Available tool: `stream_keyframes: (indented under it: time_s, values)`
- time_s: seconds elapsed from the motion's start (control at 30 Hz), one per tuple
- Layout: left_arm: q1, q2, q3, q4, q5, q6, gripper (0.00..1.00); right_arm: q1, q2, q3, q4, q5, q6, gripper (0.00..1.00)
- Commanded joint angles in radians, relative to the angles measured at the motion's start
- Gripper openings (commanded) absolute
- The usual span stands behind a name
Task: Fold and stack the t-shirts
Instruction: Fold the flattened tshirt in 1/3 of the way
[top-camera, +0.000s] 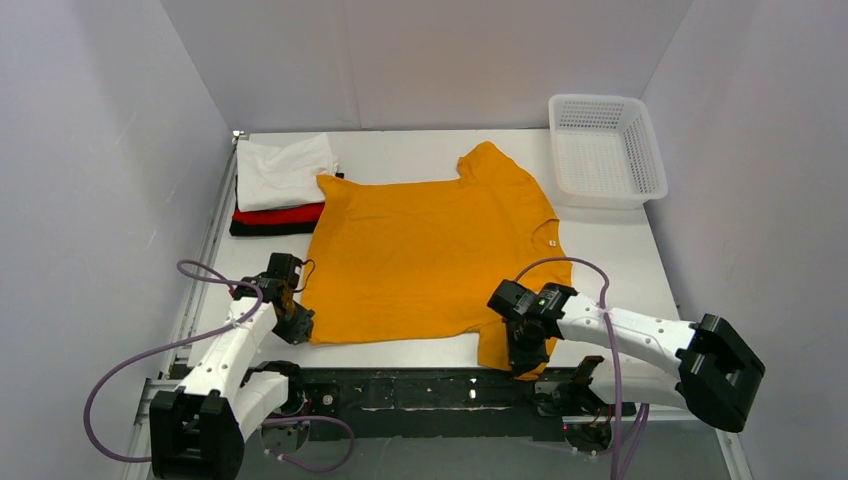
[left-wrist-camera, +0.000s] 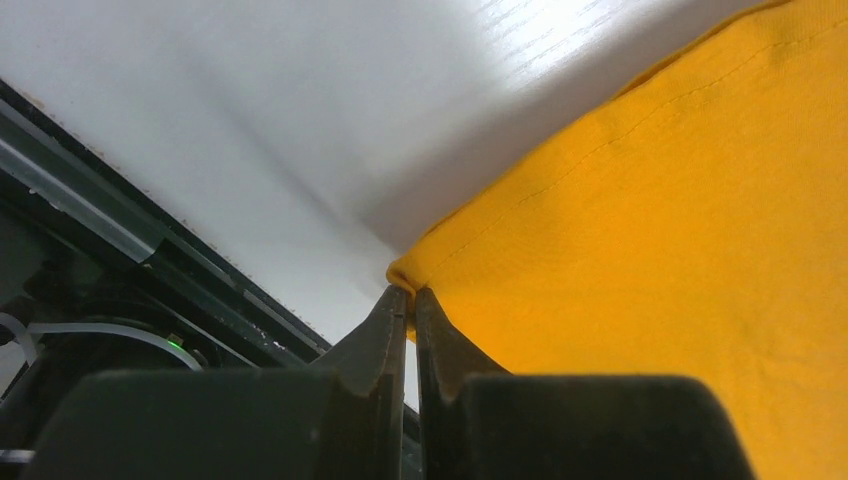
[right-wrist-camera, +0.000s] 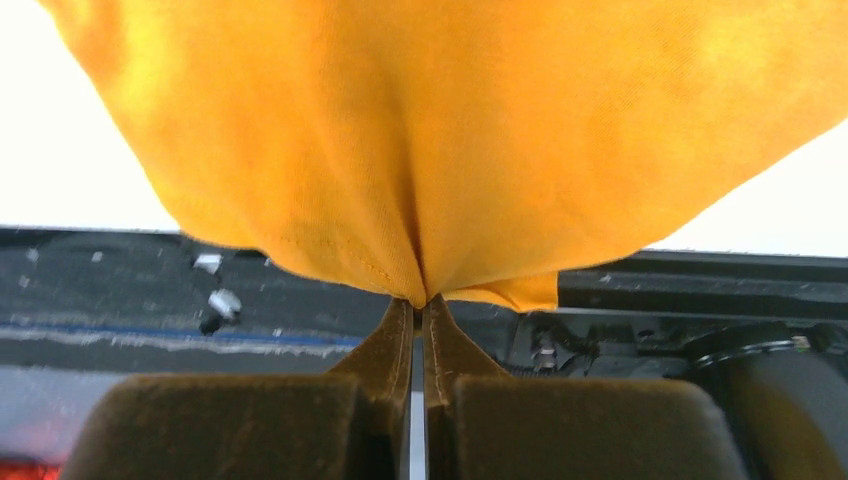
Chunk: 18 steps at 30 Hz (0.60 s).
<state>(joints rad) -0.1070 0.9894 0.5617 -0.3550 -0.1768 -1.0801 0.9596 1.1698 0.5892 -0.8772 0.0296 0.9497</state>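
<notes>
The white table (top-camera: 620, 262) carries everything. The orange shirt (top-camera: 420, 250) takes up most of its middle, spread flat, with its neck toward the right, its bottom hem toward the left and one sleeve pointing to the far side. It is not folded yet.

At the far right corner sits a white basket (top-camera: 600, 99) with nothing in it. At the far left is the pile of folded shirts: a white one (top-camera: 285, 170) on top, then a red one (top-camera: 280, 214), with a black one (top-camera: 268, 229) at the bottom. The far hem corner of the orange shirt touches or slightly overlaps this pile.

Both arms work the near edge of the orange shirt. The left gripper (left-wrist-camera: 412, 295) is closed tight on the near hem corner, with only a sliver of cloth between its fingers. The right gripper (right-wrist-camera: 422, 300) is clamped just as tightly on the near sleeve, and the cloth bunches into a pleat above it, over the dark rail at the table's edge.

Holding those two near points lets the arms lift the whole near side together. That probably sets up a lengthwise fold carrying this edge toward the far one. A thin pinch like the left one could slip if the cloth drags.
</notes>
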Motion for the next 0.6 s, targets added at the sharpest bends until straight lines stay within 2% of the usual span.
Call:
stream_keyframes:
  time_s: [0.0,0.1,0.2,0.37,0.57]
  values:
    - [0.001,-0.067,-0.043,-0.200,-0.040,-0.029,0.00,0.022,-0.079,0.007,-0.076,-0.119,0.014,0.01]
    - [0.001,-0.085,-0.039,-0.203,-0.051,-0.024,0.00,0.021,-0.095,0.049,-0.125,-0.078,0.005,0.01]
    - [0.000,-0.071,-0.004,-0.188,-0.048,-0.016,0.00,0.002,-0.073,0.132,-0.160,0.027,-0.029,0.01]
    - [0.001,-0.030,0.076,-0.159,-0.049,-0.021,0.00,-0.099,-0.026,0.274,-0.131,0.086,-0.155,0.01]
    - [0.001,0.062,0.183,-0.127,-0.067,-0.034,0.00,-0.261,0.083,0.469,-0.116,0.075,-0.346,0.01]
